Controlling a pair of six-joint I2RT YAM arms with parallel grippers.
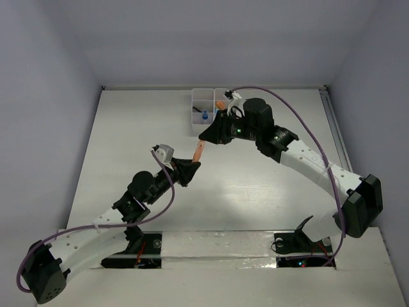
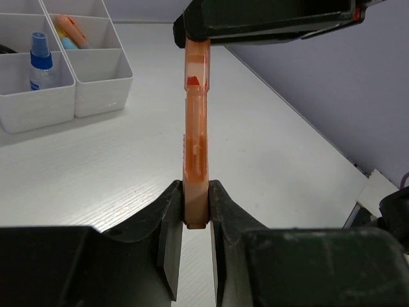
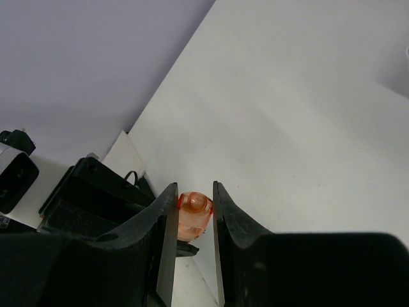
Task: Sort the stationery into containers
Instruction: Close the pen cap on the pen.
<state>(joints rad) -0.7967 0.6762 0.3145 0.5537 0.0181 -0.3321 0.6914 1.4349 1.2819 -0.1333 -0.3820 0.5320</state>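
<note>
Both grippers are clamping one orange cutter (image 1: 199,151) between them in the top view. The left gripper (image 1: 193,162) is pinching its near end. The right gripper (image 1: 206,138) is closing on its far end. The cutter is hanging in the air over the middle of the bench (image 1: 255,192), just near of a white divided tray (image 1: 197,123) that is sitting at the far edge. A blue-capped bottle (image 1: 204,117) is standing in one of the tray's compartments.

From the left wrist, the left gripper (image 2: 195,206) is squeezing the cutter's lower end (image 2: 195,128), with both fingers pressing its sides. The cutter is running straight up into the right gripper (image 2: 195,35). At the upper left, the tray (image 2: 102,83) is holding the bottle (image 2: 41,64) in one compartment and an orange marker (image 2: 70,29) in another.

From the right wrist, the right gripper (image 3: 192,201) is shutting on the cutter's rounded end (image 3: 193,214), which is filling the gap between its fingers. The left gripper (image 3: 96,198) is showing beyond as a dark shape.
</note>
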